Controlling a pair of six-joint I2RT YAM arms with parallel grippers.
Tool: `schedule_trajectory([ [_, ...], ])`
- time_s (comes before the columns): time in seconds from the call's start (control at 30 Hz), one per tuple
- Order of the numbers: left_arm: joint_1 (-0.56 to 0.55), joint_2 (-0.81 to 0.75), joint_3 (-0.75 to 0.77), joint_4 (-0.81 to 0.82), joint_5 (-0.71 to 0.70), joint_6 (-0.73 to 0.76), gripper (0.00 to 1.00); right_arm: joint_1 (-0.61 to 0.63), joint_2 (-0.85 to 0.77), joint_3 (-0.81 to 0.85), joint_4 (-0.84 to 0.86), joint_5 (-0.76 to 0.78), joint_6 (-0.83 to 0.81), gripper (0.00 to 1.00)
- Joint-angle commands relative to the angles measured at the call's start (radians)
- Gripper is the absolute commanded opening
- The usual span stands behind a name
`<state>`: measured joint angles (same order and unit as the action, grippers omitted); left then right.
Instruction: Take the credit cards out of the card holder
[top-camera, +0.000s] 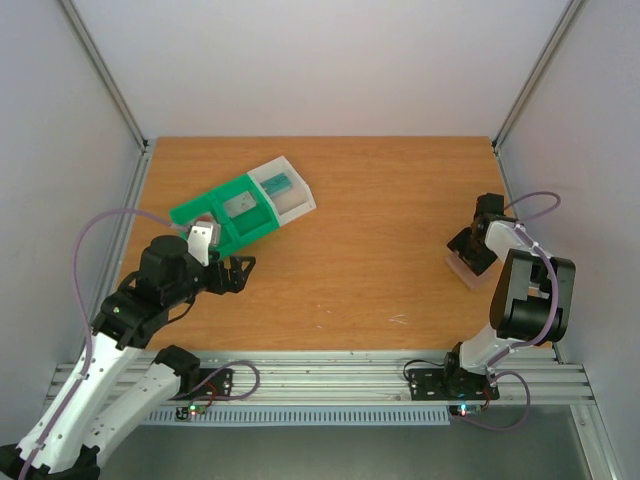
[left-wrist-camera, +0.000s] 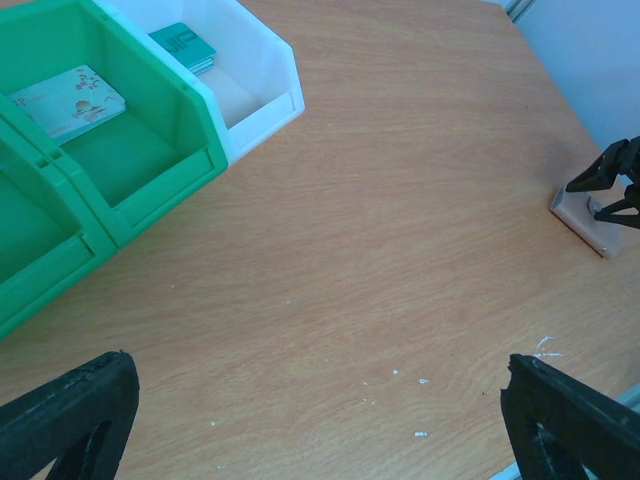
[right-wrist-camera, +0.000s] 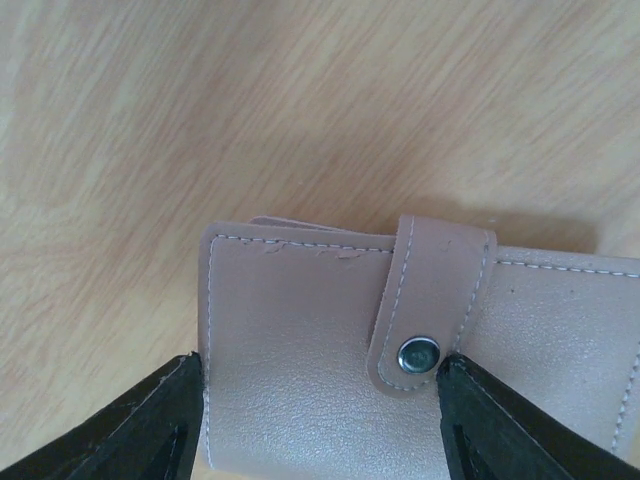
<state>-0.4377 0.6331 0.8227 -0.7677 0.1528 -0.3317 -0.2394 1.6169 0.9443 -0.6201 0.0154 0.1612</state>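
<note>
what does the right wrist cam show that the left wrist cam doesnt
Only the right wrist view: the strap and snap stud closing the card holder, and its stitching, close up. Only the left wrist view: a green bin holding a pale card, and a white bin holding a teal card. Both: the pinkish card holder on the wooden table, with the right gripper at it.

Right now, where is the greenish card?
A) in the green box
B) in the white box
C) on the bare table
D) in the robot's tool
B: the greenish card lies inside the white box, while the green box beside it holds a pale card.
</note>
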Motion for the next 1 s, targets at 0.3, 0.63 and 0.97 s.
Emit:
schedule_trajectory([
  [0.3, 0.005, -0.011, -0.008, 0.047, 0.064, 0.042, 0.99, 0.143, -0.001, -0.068, 0.044, -0.222, 0.023, 0.64],
  [0.63, 0.005, -0.042, -0.012, 0.045, 0.024, 0.043, 0.99, 0.386, -0.004, -0.078, 0.042, -0.236, 0.073, 0.63],
  [0.97, 0.005, -0.029, -0.004, 0.031, 0.019, 0.043, 0.99, 0.658, -0.008, -0.069, 0.049, -0.224, 0.13, 0.61],
])
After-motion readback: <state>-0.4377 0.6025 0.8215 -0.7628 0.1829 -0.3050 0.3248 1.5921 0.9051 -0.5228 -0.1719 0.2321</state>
